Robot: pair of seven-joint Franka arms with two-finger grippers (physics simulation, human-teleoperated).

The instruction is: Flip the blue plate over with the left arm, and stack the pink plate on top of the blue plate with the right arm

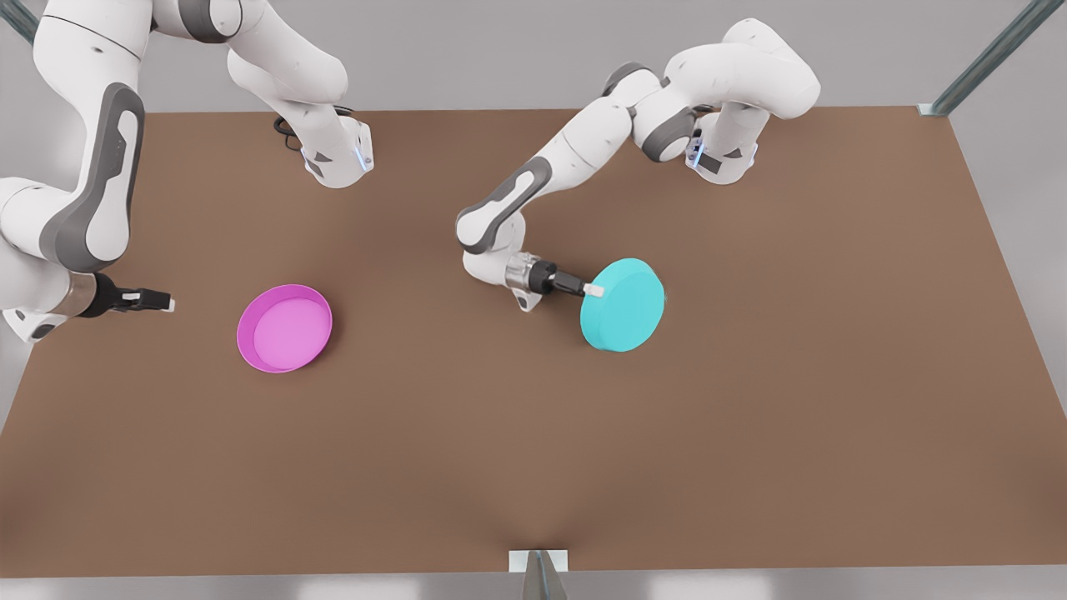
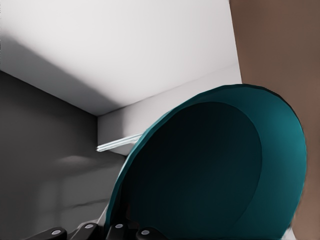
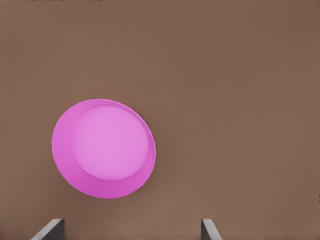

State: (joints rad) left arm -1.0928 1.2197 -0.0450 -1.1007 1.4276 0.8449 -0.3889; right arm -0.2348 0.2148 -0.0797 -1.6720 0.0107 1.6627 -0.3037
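Note:
The blue plate is held off the table on the front view's right, tilted on edge with its flat base toward the camera. My left gripper is shut on its rim at the side nearer the table's middle. The left wrist view looks into the plate's dark hollow face. The pink plate lies rim-up on the table at the front view's left. My right gripper hovers to its left, apart from it. In the right wrist view its fingers are spread wide, with the pink plate beyond them.
The brown table stretches wide around both plates. Both arm bases stand along its far edge. A metal bracket sits at the middle of the near edge, and a slanted strut rises at the far right corner.

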